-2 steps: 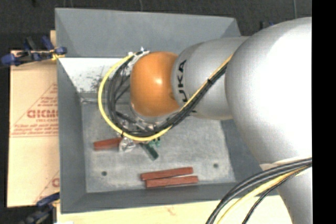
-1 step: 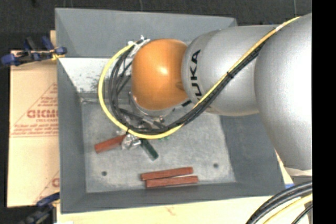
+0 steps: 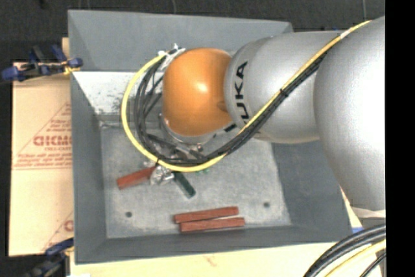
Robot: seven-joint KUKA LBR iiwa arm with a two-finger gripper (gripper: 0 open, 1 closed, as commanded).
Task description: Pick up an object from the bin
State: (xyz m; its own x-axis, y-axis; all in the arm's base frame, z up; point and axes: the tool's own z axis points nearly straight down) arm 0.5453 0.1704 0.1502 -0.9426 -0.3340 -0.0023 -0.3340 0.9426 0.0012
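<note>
Grey bin floor (image 3: 259, 185) was mostly bare. Gripper (image 3: 162, 173) sat low between red stick (image 3: 133, 179) and green stick (image 3: 185, 186); open or closed unreadable. Risk: nudging both aside, catching neither.

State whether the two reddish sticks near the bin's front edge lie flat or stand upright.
Flat: the sticks lie lengthwise, side by side, on the bin floor.

So the big silver arm (image 3: 292, 100) comes in from the right and bends down steeply, wrist pointing pretty much straight down. The orange cover (image 3: 194, 91) on the wrist faces up at the camera, with a yellow cable (image 3: 128, 110) and some black cables (image 3: 146, 94) looping round its left side. The gripper (image 3: 163, 173) pokes out underneath on the near side, down low.
</note>
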